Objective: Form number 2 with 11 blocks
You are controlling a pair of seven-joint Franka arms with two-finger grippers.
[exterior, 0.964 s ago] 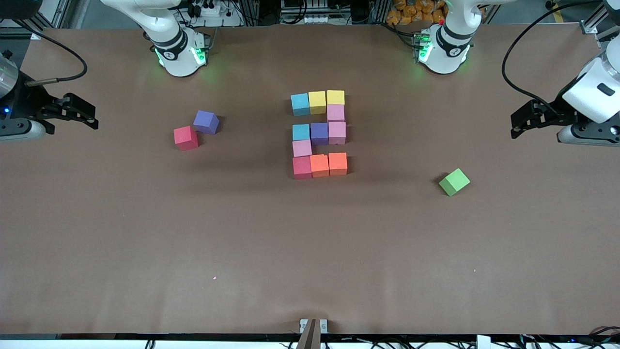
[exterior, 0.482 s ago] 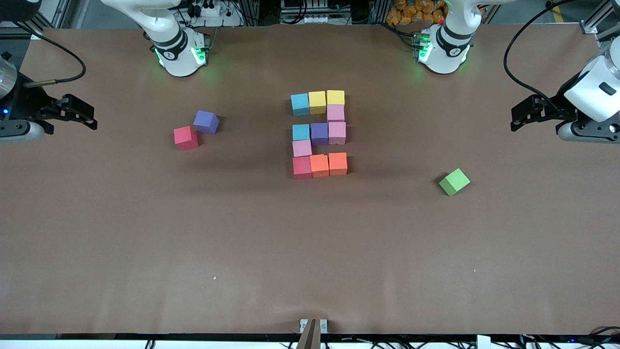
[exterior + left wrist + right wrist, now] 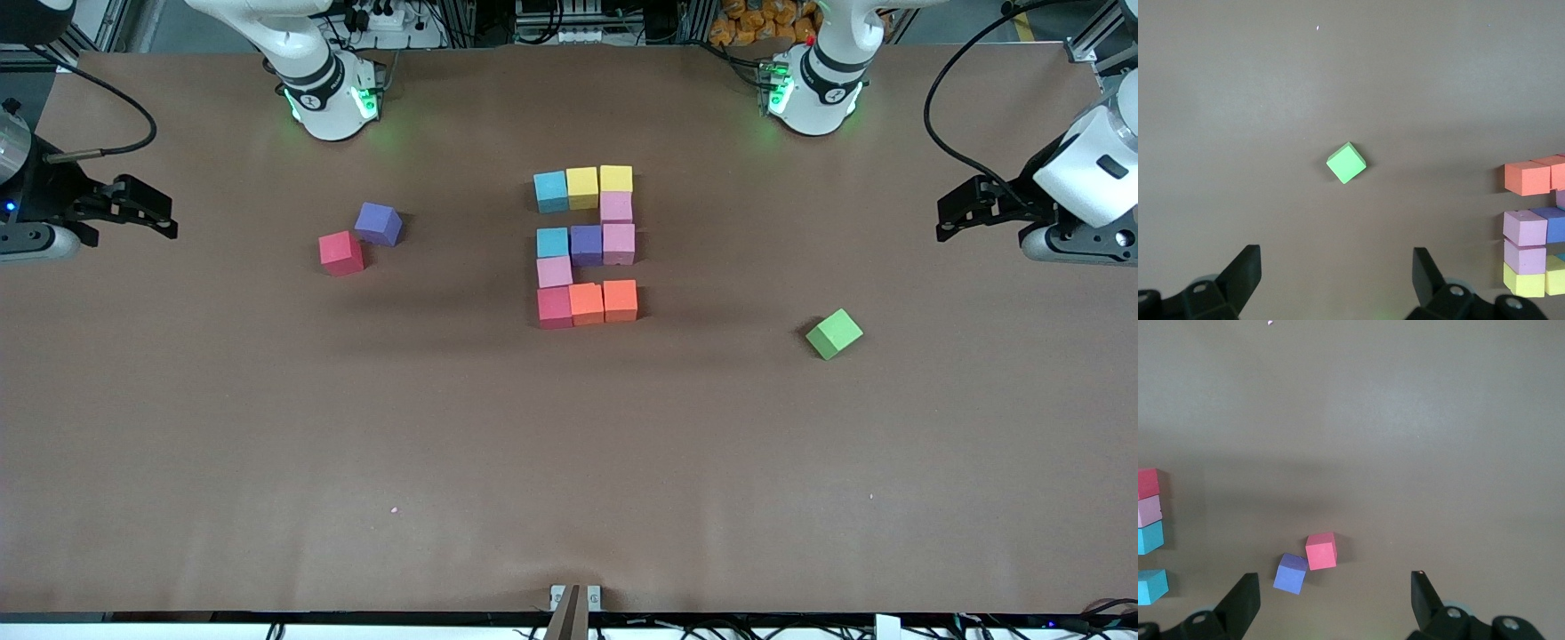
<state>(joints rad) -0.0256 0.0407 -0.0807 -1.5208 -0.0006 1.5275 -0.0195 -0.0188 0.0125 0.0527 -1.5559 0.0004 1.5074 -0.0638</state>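
At the middle of the table we see the number 2, a flat figure of touching blocks; its row farthest from the front camera runs light blue, yellow, yellow; one pink cube sits just nearer on the left arm's side; the middle row is light blue, purple, pink; a pink cube follows on the right arm's side; the row nearest the front camera is red, orange, orange; toward the right arm's end of the table we find a loose red cube and a loose purple cube meeting at a corner, the purple one slightly farther from the front camera; toward the left arm's end a green cube lies alone, turned askew, well apart from the figure and nearer the front camera than its last row; the left gripper waits over the table's edge at its own end, fingers spread wide and holding nothing; the right gripper likewise hangs over its end of the table, fingers spread wide, nothing between them.
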